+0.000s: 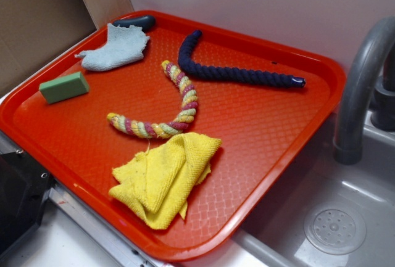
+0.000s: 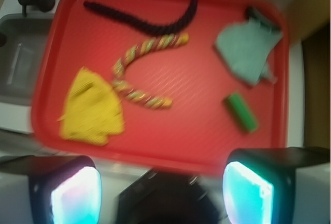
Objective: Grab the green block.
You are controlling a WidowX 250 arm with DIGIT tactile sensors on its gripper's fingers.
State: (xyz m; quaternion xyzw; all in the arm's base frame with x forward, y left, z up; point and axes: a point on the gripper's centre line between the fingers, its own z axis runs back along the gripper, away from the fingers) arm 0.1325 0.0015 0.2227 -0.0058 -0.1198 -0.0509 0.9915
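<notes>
- Nearest the wrist camera are the two fingers of the gripper [image 2: 160,193], filling the bottom corners of that view with their pale glowing pads [image 2: 76,195]; they stand wide apart with nothing between them, so the jaws are open.
- The gripper is high above the near edge of the red tray [image 2: 207,146] and touches nothing; it is out of sight in the exterior view.
- The green block [image 2: 241,112] lies flat on the tray, ahead of the right-hand finger as the wrist view shows it and well clear of it. In the exterior view the same block [image 1: 64,87] sits alone near the tray's left rim.
- Just beyond the block lies a crumpled grey-blue rag [image 2: 245,54], near it but not touching.
- A small dark object [image 1: 137,21] pokes out from behind the rag at the tray's far corner; what it is cannot be told.
- A striped rope [image 2: 138,74], curved in a C, lies ahead of the gap between the jaws, about mid-tray.
- A dark blue rope [image 2: 142,19] bends along the tray's far side.
- A folded yellow cloth [image 2: 92,107] lies ahead of the left-hand finger, beside the bend of the striped rope; whether the two touch cannot be told.
- Off the tray are a grey faucet [image 1: 361,88] and a sink [image 1: 336,217].
</notes>
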